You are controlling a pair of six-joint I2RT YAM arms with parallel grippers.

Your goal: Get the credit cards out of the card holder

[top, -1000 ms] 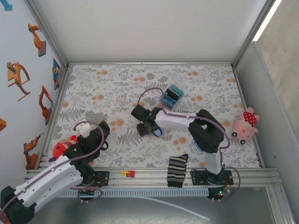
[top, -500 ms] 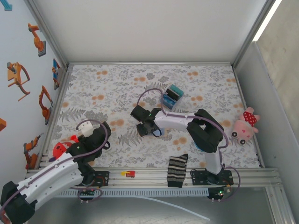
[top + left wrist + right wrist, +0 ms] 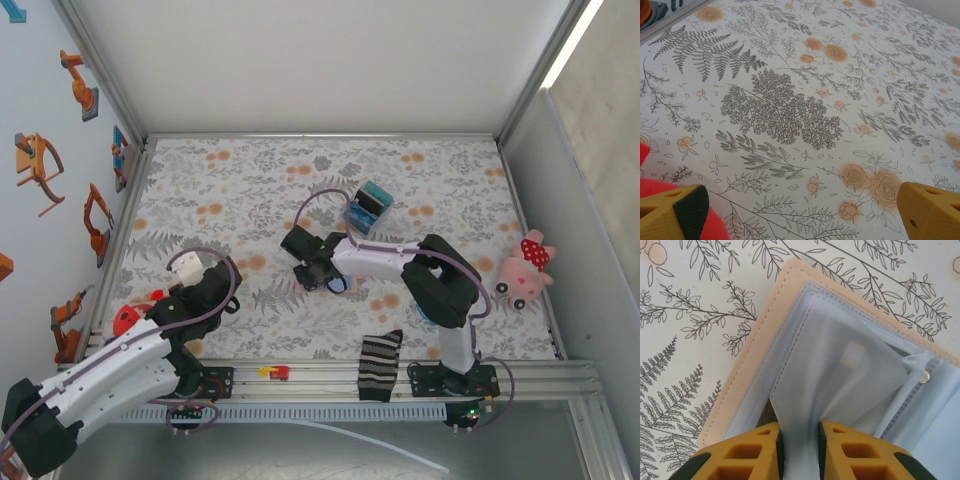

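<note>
Fingers of my right gripper [image 3: 799, 434] pinch the card holder [image 3: 840, 355] by an inner leaf; my left gripper [image 3: 800, 200] gapes wide, empty.

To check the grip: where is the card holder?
The card holder lies open in the middle, near the blue block; the right wrist view shows one clear sleeve pinched in the right claw.

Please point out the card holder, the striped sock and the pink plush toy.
card holder [image 3: 850, 365]: right wrist view, pale inner sleeve.
striped sock [image 3: 379, 365]: top external view, its middle.
pink plush toy [image 3: 517, 277]: top external view, its head.
</note>
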